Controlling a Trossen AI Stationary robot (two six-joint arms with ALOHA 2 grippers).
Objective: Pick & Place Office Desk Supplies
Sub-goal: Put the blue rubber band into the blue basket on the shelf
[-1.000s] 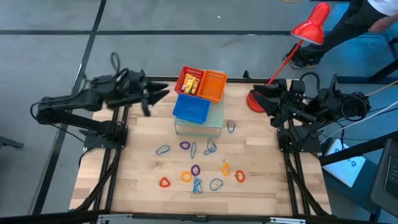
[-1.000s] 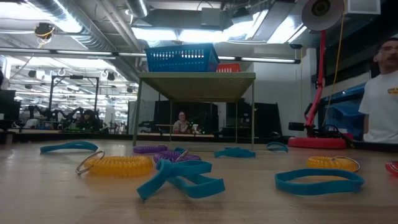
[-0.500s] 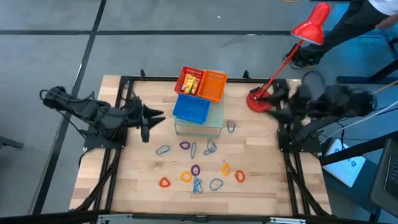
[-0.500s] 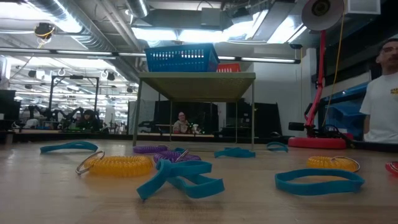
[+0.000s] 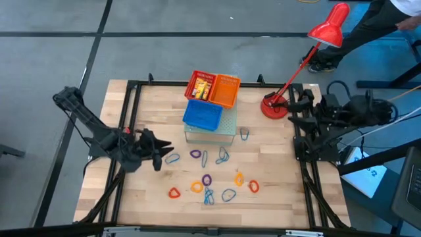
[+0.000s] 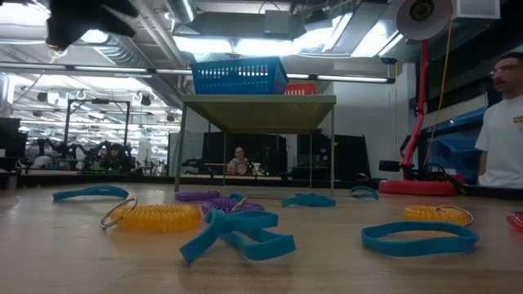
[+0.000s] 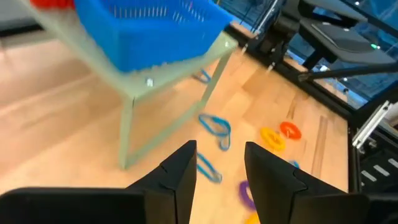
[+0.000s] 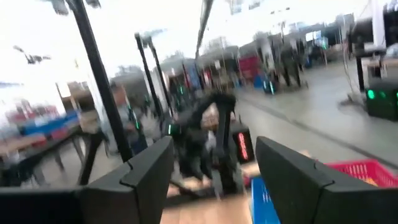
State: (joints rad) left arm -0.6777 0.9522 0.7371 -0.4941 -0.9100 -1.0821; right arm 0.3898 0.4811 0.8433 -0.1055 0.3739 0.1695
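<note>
Several small loops in blue-grey, purple, orange and red lie flat on the wooden table, among them a blue-grey one (image 5: pixel 172 158), a purple one (image 5: pixel 195 154) and a red one (image 5: pixel 173 193). My left gripper (image 5: pixel 162 153) hovers open just left of the blue-grey loop, its fingers (image 7: pixel 180 174) apart with nothing between them. Yellow blocks (image 5: pixel 202 88) lie in the red basket (image 5: pixel 197 78). My right gripper (image 5: pixel 290 104) stands open and raised at the table's right edge, beside the lamp base; in the right wrist view it (image 8: pixel 214 155) holds nothing.
A blue basket (image 5: pixel 202 116) sits on a small grey-green stand (image 5: pixel 227 129), with an orange basket (image 5: pixel 227 91) beside the red one behind it. The red desk lamp (image 5: pixel 273 107) stands at the far right. A person (image 6: pixel 502 122) stands beyond the table's right side.
My left gripper has swung from beside the baskets toward the table's near edge and sunk lower, ending just left of the blue-grey loop. My right gripper has drawn back a little toward the right edge. The loops have kept still.
</note>
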